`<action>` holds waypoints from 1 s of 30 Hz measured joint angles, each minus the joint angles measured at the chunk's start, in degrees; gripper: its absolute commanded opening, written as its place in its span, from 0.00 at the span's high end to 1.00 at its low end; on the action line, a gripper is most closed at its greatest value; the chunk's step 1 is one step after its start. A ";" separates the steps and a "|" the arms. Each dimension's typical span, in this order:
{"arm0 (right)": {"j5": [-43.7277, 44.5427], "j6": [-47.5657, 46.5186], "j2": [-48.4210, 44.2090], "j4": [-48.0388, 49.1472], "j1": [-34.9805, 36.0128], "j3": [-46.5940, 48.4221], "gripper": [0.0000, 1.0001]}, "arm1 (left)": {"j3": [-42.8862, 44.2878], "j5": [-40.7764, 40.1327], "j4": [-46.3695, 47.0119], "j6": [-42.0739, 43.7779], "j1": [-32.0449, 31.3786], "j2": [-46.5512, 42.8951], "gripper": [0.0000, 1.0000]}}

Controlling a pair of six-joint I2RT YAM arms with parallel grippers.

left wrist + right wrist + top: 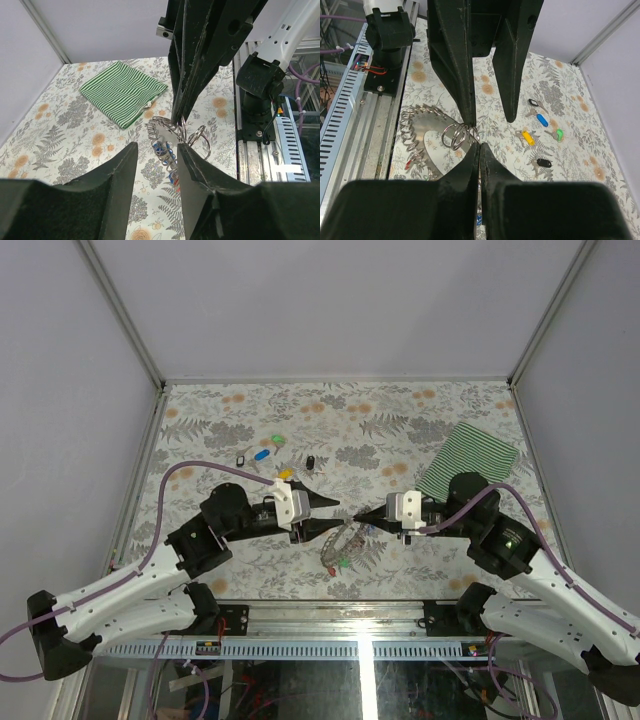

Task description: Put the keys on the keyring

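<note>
Right tool [358, 513] clamps shut on the keyring [343, 545] to steady it; left tool [342, 515], half open and empty, hovers beside keyring.

My two arms reach in from the near edge and meet over the middle of the flowered table [200, 420]. My left gripper [341, 515] points right, its two dark fingers standing apart. My right gripper [358, 517] points left, closed to a point on the upper edge of the keyring [352, 535], which sits just nearer than both tips. A red key [331, 571] and a small green key [343, 562] show at its near end. Behind my left gripper lie loose keys: green [277, 443], blue [262, 453], black [242, 457], yellow [284, 473] and another black [311, 462]. A green striped cloth [468, 460] lies at the far right
</note>
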 measured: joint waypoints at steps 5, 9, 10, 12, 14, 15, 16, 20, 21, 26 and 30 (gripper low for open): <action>0.20 0.00 0.11 -0.02 0.00 0.00 1.00 | 0.00 0.63 -0.24 0.37 0.00 -0.11 0.57; 0.20 0.00 0.11 0.00 0.00 0.00 1.00 | 0.00 1.36 -0.44 0.76 0.00 -0.11 0.52; 0.22 0.00 0.11 0.00 0.00 0.00 1.00 | 0.00 1.64 -0.44 0.83 0.02 -0.11 0.50; 0.22 -0.02 0.11 0.00 0.00 0.00 1.00 | 0.00 2.29 -0.50 0.96 0.00 -0.11 0.49; 0.44 0.00 0.11 0.00 0.00 0.00 1.00 | 0.00 3.10 -0.61 1.03 0.00 -0.17 0.49; 0.50 -0.02 0.11 0.00 0.00 0.00 1.00 | 0.00 3.37 -0.63 1.03 0.00 -0.26 0.49; 0.52 -0.02 0.11 0.00 0.00 0.00 1.00 | 0.00 3.61 -0.63 1.03 0.00 -0.37 0.48; 0.68 -0.02 0.09 0.00 0.00 0.00 1.00 | 0.00 4.76 -0.59 1.01 0.00 -1.18 0.49; 0.68 -0.04 0.09 0.00 0.00 0.00 1.00 | 0.00 4.94 -0.52 0.98 -0.04 -1.42 0.51; 0.66 -0.09 0.07 -0.04 0.00 0.00 1.00 | 0.00 4.70 0.61 -0.39 -0.04 -1.99 0.58; 0.66 -0.09 0.04 -0.07 0.00 0.00 1.00 | 0.00 4.07 1.14 -1.90 -0.04 -1.95 0.63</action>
